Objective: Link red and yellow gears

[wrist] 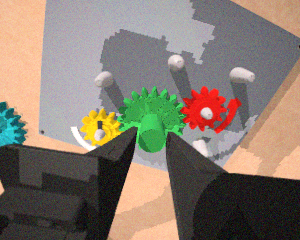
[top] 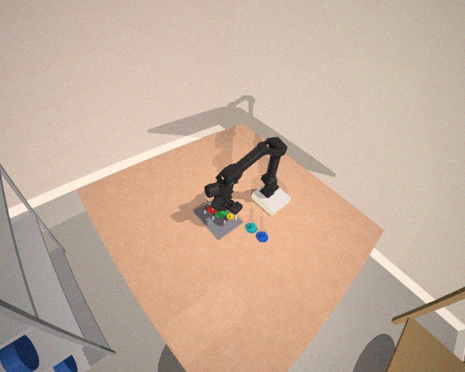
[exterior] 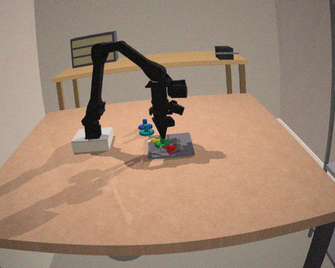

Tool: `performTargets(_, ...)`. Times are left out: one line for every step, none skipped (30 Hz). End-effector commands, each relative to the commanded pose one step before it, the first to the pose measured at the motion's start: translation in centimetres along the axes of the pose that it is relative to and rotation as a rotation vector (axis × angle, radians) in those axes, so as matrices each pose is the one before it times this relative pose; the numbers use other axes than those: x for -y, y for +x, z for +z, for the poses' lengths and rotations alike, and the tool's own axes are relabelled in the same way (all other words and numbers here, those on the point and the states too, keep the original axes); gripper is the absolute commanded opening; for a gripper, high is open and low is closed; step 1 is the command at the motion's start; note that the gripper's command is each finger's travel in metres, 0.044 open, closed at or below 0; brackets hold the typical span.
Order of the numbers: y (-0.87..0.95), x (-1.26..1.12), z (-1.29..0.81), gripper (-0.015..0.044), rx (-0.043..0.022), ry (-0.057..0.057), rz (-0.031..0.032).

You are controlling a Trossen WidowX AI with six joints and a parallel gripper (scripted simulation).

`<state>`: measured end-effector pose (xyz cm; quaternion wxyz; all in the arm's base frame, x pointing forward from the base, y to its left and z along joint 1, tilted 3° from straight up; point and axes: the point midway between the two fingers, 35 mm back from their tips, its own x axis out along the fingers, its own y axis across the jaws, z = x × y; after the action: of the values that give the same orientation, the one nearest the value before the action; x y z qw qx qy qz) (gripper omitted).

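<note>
The green gear [top: 221, 214] [exterior: 161, 143] [wrist: 149, 112] stands on the grey board [top: 219, 232] [wrist: 72, 30] between the red gear [top: 211, 210] [exterior: 171, 148] [wrist: 204, 107] and the yellow gear [top: 230, 216] [exterior: 155, 140] [wrist: 101, 125], its teeth meeting both. It looks level; its peg is hidden. My gripper [exterior: 163, 138] [wrist: 152, 134] is slightly open around the green gear's knob, with a thin gap at each side. The teal gear [top: 251, 227] [exterior: 146, 132] [wrist: 7, 125] and the blue gear [top: 262, 236] [exterior: 145, 126] stand on the table beside the board.
Empty pegs [wrist: 104, 79] [wrist: 176, 62] [wrist: 241, 75] rise from the board beyond the gears. Another peg [wrist: 201, 147] is close to the right finger, near the red gear. The arm's white base [top: 271, 200] [exterior: 92, 142] stands beside the board.
</note>
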<state>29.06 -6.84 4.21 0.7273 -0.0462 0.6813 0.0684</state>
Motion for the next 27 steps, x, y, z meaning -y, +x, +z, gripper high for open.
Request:
performTargets(-0.571,0.011,-0.058,0.014,-0.00014,-0.041,-0.00138)
performTargets(-0.387,0.012,0.019,0.014,0.00002,-0.0039,-0.00003)
performTargets(-0.541,0.013,0.017,0.014,0.00002,-0.0055,-0.00004)
performTargets(-0.582,0.008,0.007,0.014,0.00001,-0.0059,-0.00004)
performTargets(-0.655,0.001,-0.006,0.014,0.0,-0.0066,-0.00004)
performTargets(-0.755,-0.009,-0.025,0.014,-0.00001,-0.0075,-0.00003)
performTargets(-0.709,-0.018,-0.041,0.014,-0.00003,-0.007,-0.00002)
performTargets(-0.444,-0.017,-0.034,0.014,-0.00003,-0.0044,-0.00001)
performTargets(-0.149,-0.006,-0.013,0.014,-0.00001,-0.0015,0.0)
performTargets(0.0,0.0,0.0,0.014,0.0,0.0,0.0)
performTargets(0.0,0.0,0.0,0.014,0.0,0.0,0.0)
performTargets(0.719,-0.032,-0.035,0.0166,-0.00283,0.0134,0.00248)
performTargets(-0.836,-0.01,-0.018,0.0193,-0.00001,0.0,-0.00004)
performTargets(-1.403,-0.047,-0.084,0.0219,-0.00006,0.0,-0.00004)
performTargets(-1.411,-0.085,-0.151,0.0245,-0.00012,0.0,0.0)
performTargets(-0.848,-0.069,-0.123,0.0271,-0.0001,0.0,0.00001)
performTargets(-0.283,-0.026,-0.046,0.0298,-0.00004,0.0,0.00001)
performTargets(0.0,0.0,0.0,0.0324,0.0,0.0,0.0)
performTargets(0.0,0.0,0.0,0.035,0.0,0.0,0.0)
performTargets(0.0,0.0,0.0,0.0376,0.0,0.0,0.0)
performTargets(0.0,0.0,0.0,0.0402,0.0,0.0,0.0)
performTargets(0.0,0.0,0.0,0.0429,0.0,0.0,0.0)
performTargets(0.0,0.0,0.0,0.044,0.0,0.0,0.0)
performTargets(0.0,0.0,0.0,0.044,0.0,0.0,0.0)
performTargets(0.0,0.0,0.0,0.044,0.0,0.0,0.0)
performTargets(0.0,0.0,0.0,0.044,0.0,0.0,0.0)
performTargets(0.0,0.0,0.0,0.044,0.0,0.0,0.0)
